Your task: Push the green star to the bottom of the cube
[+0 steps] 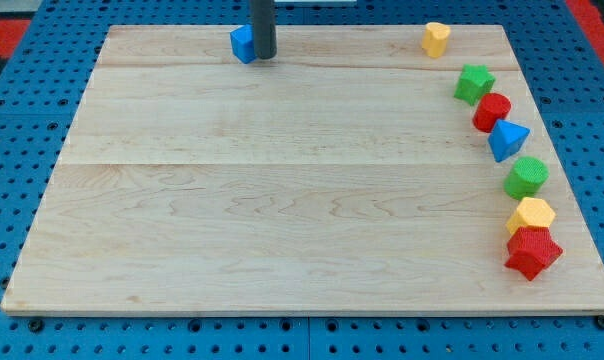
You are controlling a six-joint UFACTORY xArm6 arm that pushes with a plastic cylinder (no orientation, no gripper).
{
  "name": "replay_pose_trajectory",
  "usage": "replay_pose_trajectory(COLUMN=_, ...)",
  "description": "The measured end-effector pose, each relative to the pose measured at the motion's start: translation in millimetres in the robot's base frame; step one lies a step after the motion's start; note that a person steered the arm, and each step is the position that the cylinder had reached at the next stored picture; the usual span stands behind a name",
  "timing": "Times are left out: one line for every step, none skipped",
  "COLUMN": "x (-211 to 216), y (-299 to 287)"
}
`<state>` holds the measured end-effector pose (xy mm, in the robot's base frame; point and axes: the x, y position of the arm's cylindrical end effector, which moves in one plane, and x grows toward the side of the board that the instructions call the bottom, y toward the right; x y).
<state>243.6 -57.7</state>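
The green star lies near the board's right edge, toward the view's top. The blue cube sits at the view's top, left of the middle. My tip stands right beside the blue cube, at its right side, far to the left of the green star. The rod rises out of the view's top.
Below the green star a row of blocks follows the right edge: a red cylinder, a blue triangle, a green cylinder, a yellow hexagon and a red star. A yellow block sits at the top right. The wooden board lies on a blue pegboard.
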Motion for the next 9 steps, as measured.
replay_pose_trajectory(x=7, y=53)
replay_pose_trajectory(x=26, y=161)
replay_pose_trajectory(x=27, y=277)
replay_pose_trajectory(x=29, y=366)
replay_pose_trajectory(x=44, y=372)
replay_pose_trajectory(x=62, y=305)
replay_pose_trajectory(x=74, y=290)
replay_pose_trajectory(x=74, y=216)
replay_pose_trajectory(x=74, y=139)
